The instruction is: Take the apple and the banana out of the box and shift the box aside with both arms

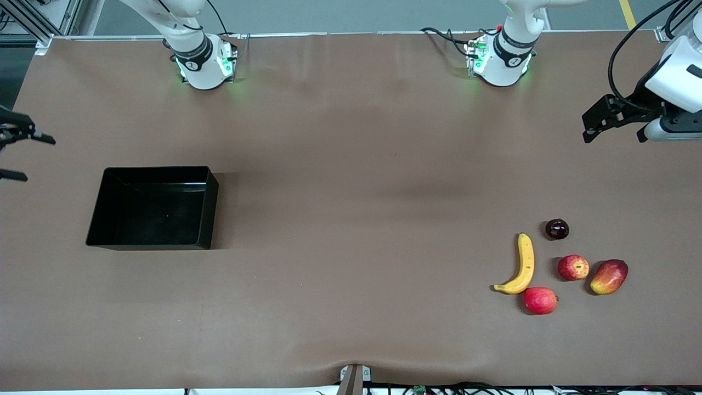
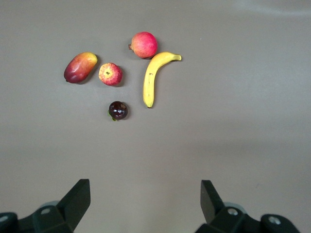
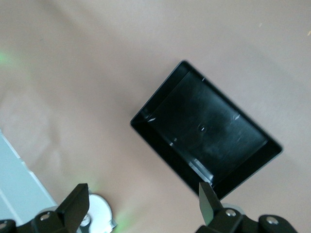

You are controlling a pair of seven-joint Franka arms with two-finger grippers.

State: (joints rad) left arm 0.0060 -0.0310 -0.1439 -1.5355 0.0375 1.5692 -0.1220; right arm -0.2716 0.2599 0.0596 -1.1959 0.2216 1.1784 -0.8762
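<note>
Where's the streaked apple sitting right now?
In the front view the streaked apple lies on the table toward the left arm's end, between the banana and the mango, nearer the camera than the small dark fruit.

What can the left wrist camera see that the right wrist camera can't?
Only the left wrist view shows the fruit: the long curved yellow banana, the small red apple with yellow streaks, the oval red-yellow mango, the plain red round fruit and a small dark round fruit. Only the right wrist view shows the empty black rectangular plastic bin. Both show brown table and an open gripper: left, right.
</note>
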